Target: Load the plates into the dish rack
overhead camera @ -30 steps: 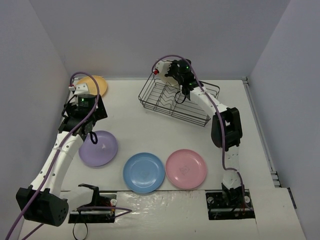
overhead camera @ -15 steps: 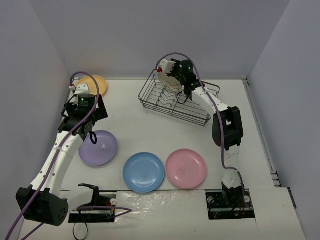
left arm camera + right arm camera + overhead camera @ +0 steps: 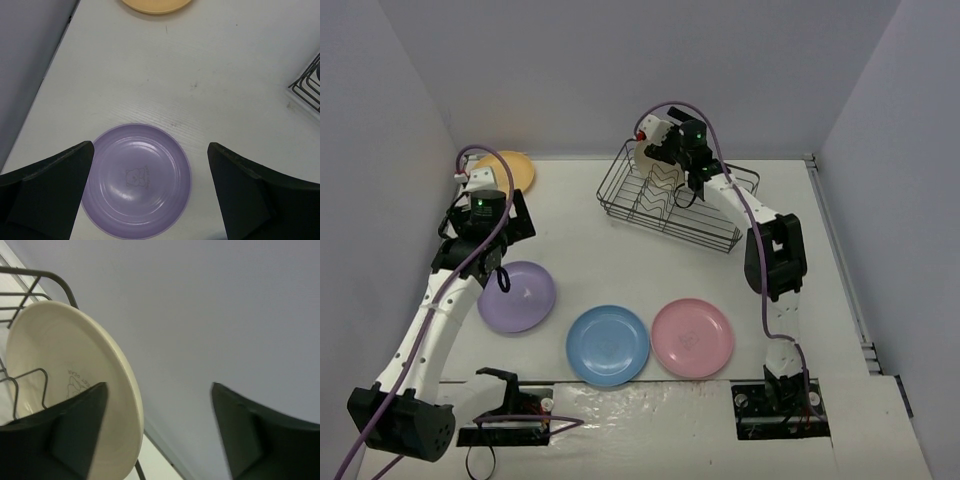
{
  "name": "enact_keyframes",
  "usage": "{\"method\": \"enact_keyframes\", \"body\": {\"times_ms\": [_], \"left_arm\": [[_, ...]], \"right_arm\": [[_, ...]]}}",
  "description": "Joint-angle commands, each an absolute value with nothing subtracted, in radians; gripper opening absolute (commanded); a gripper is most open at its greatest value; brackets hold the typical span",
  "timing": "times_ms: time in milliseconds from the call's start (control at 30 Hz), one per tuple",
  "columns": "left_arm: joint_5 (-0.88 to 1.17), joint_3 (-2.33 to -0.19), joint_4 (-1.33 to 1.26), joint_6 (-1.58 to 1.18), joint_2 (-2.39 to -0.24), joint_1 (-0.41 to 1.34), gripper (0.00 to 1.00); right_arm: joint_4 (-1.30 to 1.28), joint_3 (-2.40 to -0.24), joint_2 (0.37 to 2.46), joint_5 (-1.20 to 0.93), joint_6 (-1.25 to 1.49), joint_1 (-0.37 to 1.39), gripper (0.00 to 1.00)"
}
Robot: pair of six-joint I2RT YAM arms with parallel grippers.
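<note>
The cream plate [image 3: 70, 385] is seen standing on edge between the wires of the dish rack [image 3: 705, 228], at the rack's upper-left end in the overhead view. The step in hand is judged to be the seating of this first plate.

The right gripper [image 3: 159, 390] is held with its fingers spread wide. The plate sits just beside the left-hand finger in the wrist view and is not pinched, so it is taken as let go; actual contact cannot be told. The right arm is stretched from the lower right of the overhead view up to the rack at upper centre, with the wrist tipped towards the back wall.

The left gripper [image 3: 150, 147] hangs above the purple plate [image 3: 136, 180], fingers apart and nothing grasped, on an arm bent up the left side.

Four plates lie flat on the table [image 3: 620, 260]:
- the yellow plate [image 3: 510, 168] at upper left
- the purple plate at left
- the blue plate [image 3: 608, 345] and pink plate [image 3: 692, 337] near each other at lower centre

Next, a clean withdrawal of the right gripper is called for, without the cream plate being knocked. A rim grip on the purple plate would then be needed.
</note>
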State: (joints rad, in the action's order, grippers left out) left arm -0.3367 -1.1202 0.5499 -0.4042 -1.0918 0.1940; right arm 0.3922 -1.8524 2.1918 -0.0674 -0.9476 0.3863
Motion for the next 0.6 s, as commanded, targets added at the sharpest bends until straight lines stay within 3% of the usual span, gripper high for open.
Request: {"method": "enact_keyframes", "body": {"times_ms": [0,267,433,567], "left_arm": [[-0.331,-1.165,0.528,-0.408,-1.04,0.187,0.97],[-0.276,-1.153,0.518,-0.428,-1.009,0.187,0.97],[-0.213,-1.13,0.494,-0.452,-1.015,0.187,0.97],[-0.167,-1.122,0.497,-0.475,-1.044,0.187,0.97]], "right_arm": [[0.412,-1.915,2.11,-0.099,-0.901,0.397,0.94],[0.319,-1.862,1.897,-0.122,-0.63,0.41,1.0],[0.1,-1.662,1.592,0.165,-0.02,0.405,1.0],[-0.155,-1.456,1.405,0.196,0.311,0.405,1.0]]}}
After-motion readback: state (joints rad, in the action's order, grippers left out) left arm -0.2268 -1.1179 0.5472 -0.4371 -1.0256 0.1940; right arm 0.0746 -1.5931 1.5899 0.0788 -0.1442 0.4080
